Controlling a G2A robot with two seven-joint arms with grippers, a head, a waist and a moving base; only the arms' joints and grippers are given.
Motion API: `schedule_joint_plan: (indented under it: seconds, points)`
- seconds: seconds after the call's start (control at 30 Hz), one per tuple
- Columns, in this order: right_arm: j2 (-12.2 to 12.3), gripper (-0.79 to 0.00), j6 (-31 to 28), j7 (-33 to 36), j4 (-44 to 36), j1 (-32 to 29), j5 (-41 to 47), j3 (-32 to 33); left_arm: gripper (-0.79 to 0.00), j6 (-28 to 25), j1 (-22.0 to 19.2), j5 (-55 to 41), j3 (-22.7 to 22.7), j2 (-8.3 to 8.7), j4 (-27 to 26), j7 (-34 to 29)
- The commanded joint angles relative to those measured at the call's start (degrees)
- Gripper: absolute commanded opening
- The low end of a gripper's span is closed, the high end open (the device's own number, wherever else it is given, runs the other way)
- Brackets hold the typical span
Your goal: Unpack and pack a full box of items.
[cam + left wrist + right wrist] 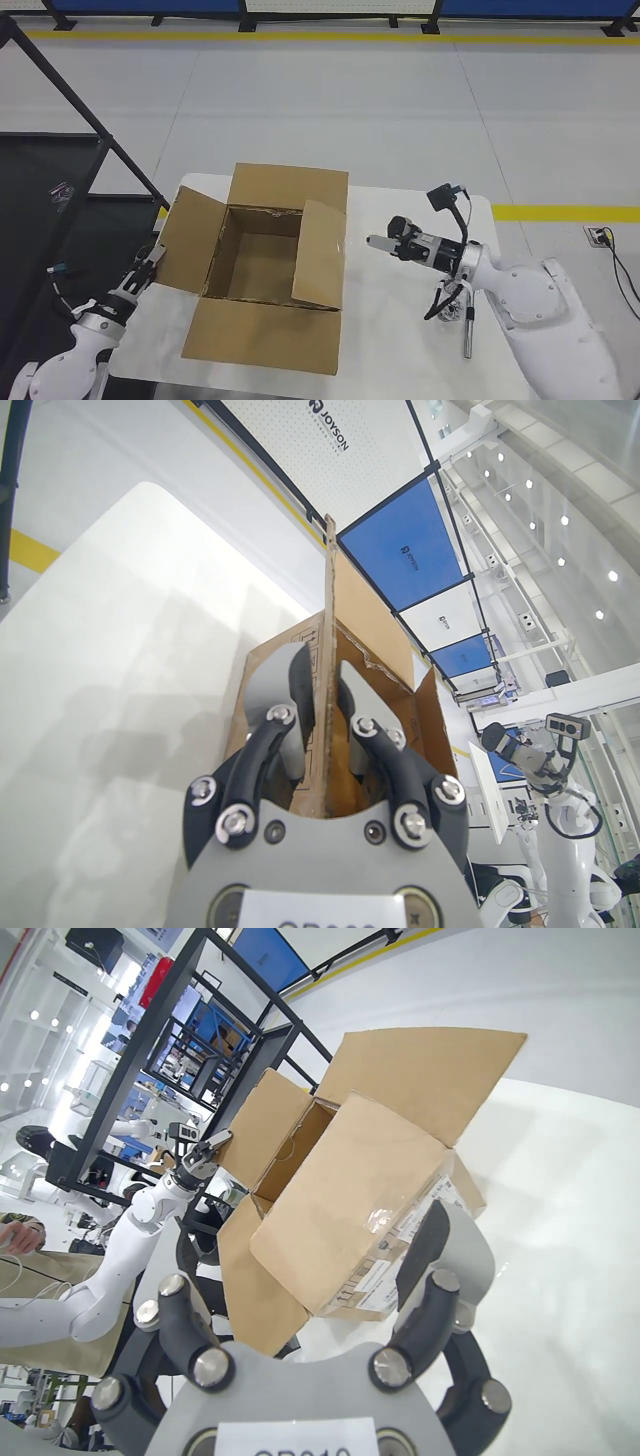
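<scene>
On the white bench [400,340] sits the brown cardboard box [262,335], open. Looks like flap-folding time. The left hand [325,680], fingers apart, straddles the left flap [190,240] edge and is opening to let it go. The right hand [372,241], spread wide, hovers near the inward-leaning right flap [320,255], with a couple of small things on the bench beside it.

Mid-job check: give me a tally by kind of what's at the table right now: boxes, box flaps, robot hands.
Cardboard box: 1
Box flaps: 4
Robot hands: 2 (left hand, right hand)
Total: 7
</scene>
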Motion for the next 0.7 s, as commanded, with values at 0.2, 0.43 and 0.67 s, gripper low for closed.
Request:
schedule_joint_plan:
  seconds: [0.2,0.43,0.67]
  points:
    - [2.7,0.0,-6.6,2.1,-4.5,-10.6,-3.8,15.1,0.0,-0.6,0.1,-3.4,-4.2,0.09,0.5,1.1]
    - [4.5,0.0,-11.8,3.3,-10.6,-25.8,-7.3,30.9,0.0,-1.4,0.2,-4.1,-6.0,0.23,-0.1,-0.1]
    - [4.8,0.0,-6.7,3.2,-13.9,-35.3,-10.5,39.7,0.0,-2.3,0.3,-4.3,-6.4,0.27,-1.8,-1.3]
